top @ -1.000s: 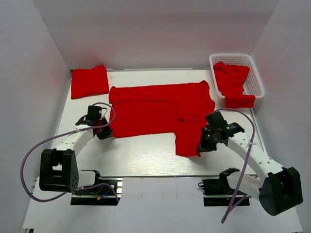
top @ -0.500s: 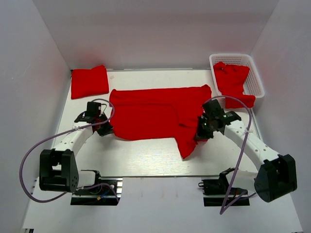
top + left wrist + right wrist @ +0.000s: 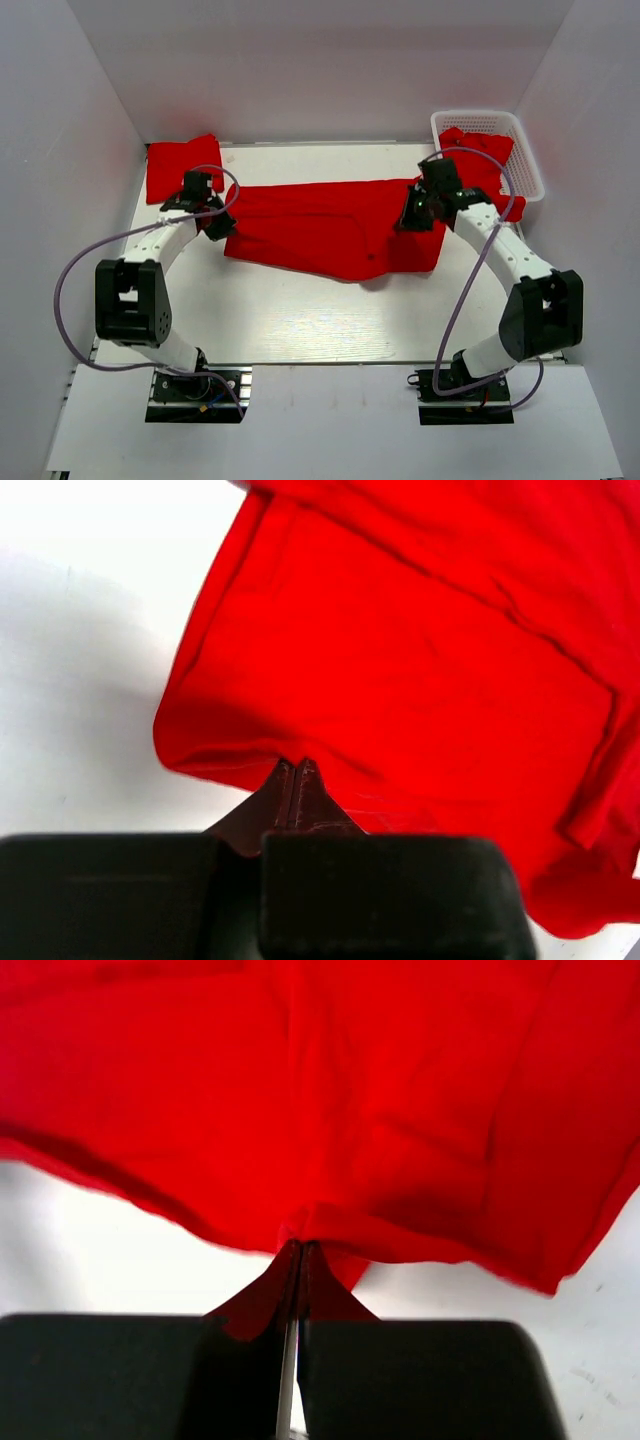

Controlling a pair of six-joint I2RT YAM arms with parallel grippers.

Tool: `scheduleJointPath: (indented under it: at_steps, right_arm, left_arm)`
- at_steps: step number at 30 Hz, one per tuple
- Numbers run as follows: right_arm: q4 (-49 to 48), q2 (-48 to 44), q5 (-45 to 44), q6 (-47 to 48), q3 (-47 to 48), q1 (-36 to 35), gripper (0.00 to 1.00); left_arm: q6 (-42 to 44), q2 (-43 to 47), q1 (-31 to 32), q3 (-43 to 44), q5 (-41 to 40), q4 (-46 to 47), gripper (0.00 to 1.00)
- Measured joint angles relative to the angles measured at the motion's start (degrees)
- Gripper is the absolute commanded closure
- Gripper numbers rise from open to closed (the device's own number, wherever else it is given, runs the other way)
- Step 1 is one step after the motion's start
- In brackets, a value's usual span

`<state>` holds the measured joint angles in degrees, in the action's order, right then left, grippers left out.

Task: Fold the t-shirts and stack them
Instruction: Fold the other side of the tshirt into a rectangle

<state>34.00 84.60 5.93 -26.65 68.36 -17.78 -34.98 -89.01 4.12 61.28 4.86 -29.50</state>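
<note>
Here, left pincer (image 3: 297, 770) and right pincer (image 3: 300, 1252) pinch the t-shirt (image 3: 320, 225); underside hidden.

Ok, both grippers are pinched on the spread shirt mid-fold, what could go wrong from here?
1. The spread shirt lies skewed, its near edge slanting and bunched at the right; letting go now may leave a crooked fold.
2. The left gripper works right beside the folded shirt and could drag it.
3. The right gripper is close to the draped shirt hanging over the basket rim and might snag it.
</note>
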Motion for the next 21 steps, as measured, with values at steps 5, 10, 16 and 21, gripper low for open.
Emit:
scheduleJointPath:
  at_steps: [5,10,16,21]
  right_arm:
    - [-0.92,3.37,-0.22,0.31,6.34,2.84,1.00]
    - [-1.36,5.97,-0.07,0.59,10.01,5.44,1.00]
    - [-1.11,9.60,0.90,1.42,13.27,8.02,1.00]
    - [-0.92,12.85,1.79,2.67,16.96,9.49,1.00]
  left_arm:
    - [-0.22,-4.94,-0.35,4.46,-1.55,-0.57,1.00]
    - [-0.63,-6.21,-1.36,6.60,-3.23,-1.09,1.00]
    - [-1.29,-6.21,-2.69,6.82,-4.52,-1.31,1.00]
    - [-1.51,-6.21,-3.32,6.82,-4.76,-0.04,1.00]
